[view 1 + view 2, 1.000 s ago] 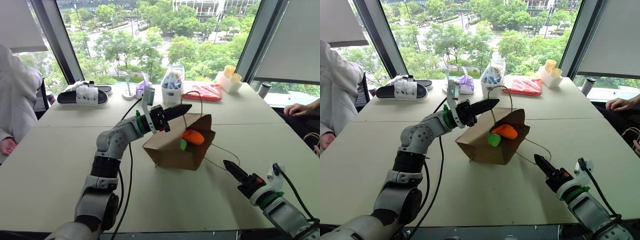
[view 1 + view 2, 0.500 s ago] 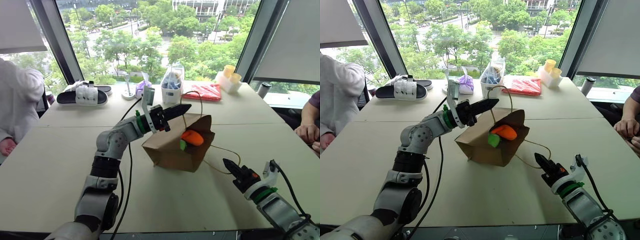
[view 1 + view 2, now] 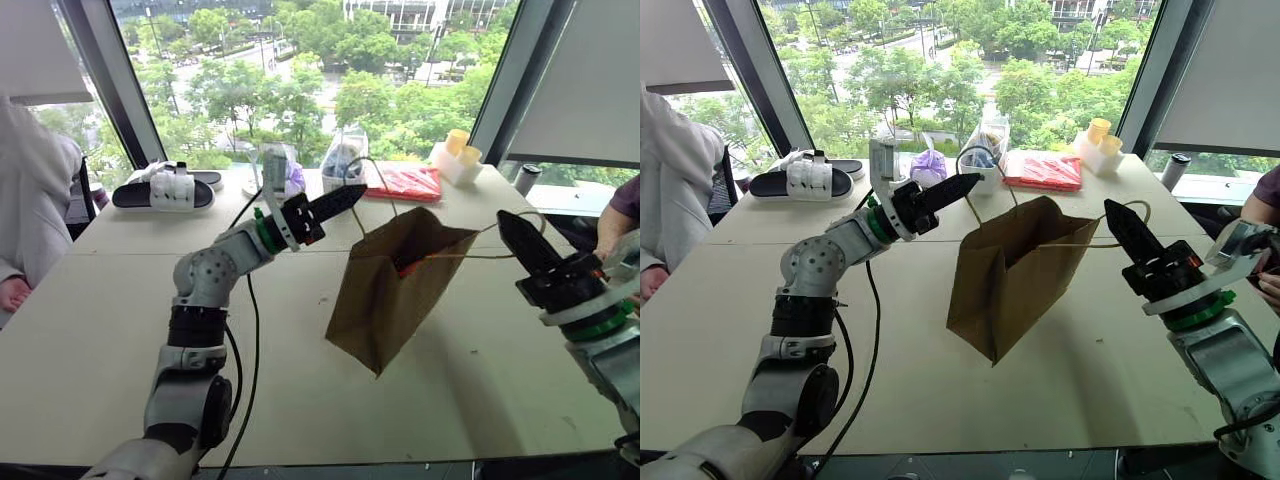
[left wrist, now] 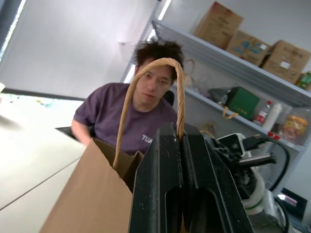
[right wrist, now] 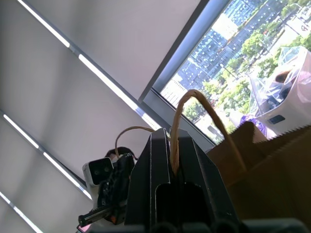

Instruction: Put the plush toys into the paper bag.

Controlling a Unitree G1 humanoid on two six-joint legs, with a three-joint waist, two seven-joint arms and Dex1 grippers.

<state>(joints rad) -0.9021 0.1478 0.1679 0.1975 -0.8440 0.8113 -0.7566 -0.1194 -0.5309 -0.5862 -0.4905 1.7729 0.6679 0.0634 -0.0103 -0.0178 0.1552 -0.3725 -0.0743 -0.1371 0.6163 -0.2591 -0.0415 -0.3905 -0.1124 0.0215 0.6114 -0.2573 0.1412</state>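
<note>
The brown paper bag (image 3: 385, 290) hangs upright and tilted between my two grippers, its bottom corner at the table. My left gripper (image 3: 356, 191) is shut on one tan loop handle (image 4: 146, 87) above the bag's far rim. My right gripper (image 3: 504, 217) is shut on the other handle (image 5: 194, 111), which runs taut to the bag's mouth. A sliver of the orange plush toy (image 3: 405, 268) shows just inside the mouth. The green plush toy is hidden in the bag.
At the table's far edge lie black-and-white sandals (image 3: 165, 190), a purple pouch (image 3: 292, 178), a clear plastic bag of items (image 3: 345, 160), a red packet (image 3: 405, 183) and yellow cups (image 3: 458, 150). A person in white (image 3: 30, 200) sits left; another person's arm (image 3: 615, 225) is right.
My right gripper shut on the loose handle and rose sharply. The bag, which lay on its side with both toys showing at its mouth, now hangs upright. The left gripper barely moved.
</note>
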